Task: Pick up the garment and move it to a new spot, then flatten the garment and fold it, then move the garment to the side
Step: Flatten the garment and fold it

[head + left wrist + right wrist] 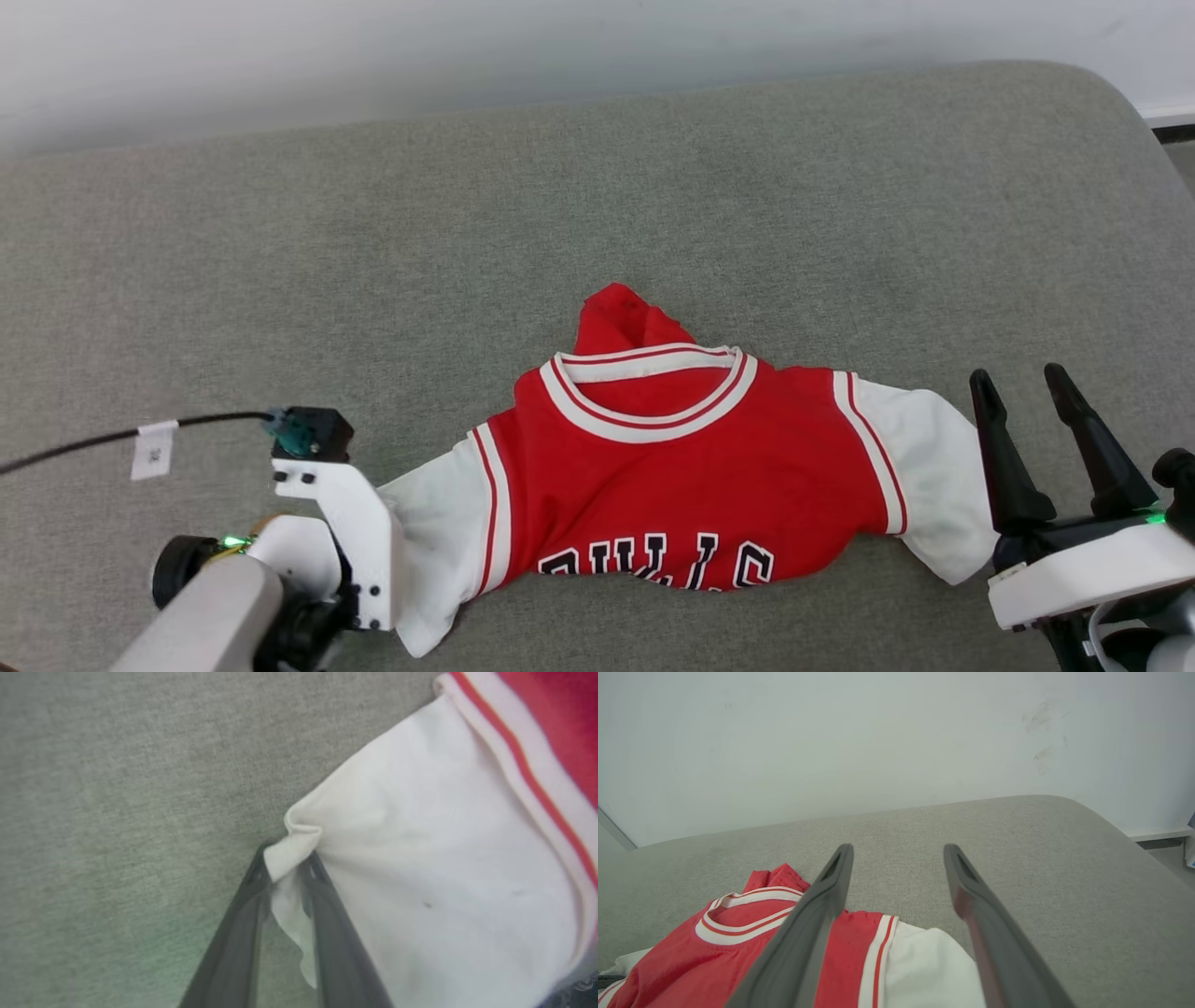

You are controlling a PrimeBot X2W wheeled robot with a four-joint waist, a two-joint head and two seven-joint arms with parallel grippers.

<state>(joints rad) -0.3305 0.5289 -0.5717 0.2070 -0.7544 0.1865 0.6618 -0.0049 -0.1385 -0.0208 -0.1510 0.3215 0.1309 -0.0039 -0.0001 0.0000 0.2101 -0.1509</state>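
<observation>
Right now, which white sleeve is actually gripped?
The left sleeve: the left gripper pinches its bunched edge. The right sleeve lies free beside the open right gripper.

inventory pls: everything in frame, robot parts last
garment: 1, red body with white sleeves and black-white lettering, lying partly crumpled on the near middle of the padded surface
padded surface: 1, grey fabric, under the garment
wall: 1, white, behind the padded surface
cable: 1, black, runs in from the left edge to the left arm
tag: 1, white, on the cable
left gripper: 1, dark fingers, shut on the edge of the garment's white sleeve on the robot's left
right gripper: 1, dark fingers, open, by the other white sleeve, holding nothing
</observation>
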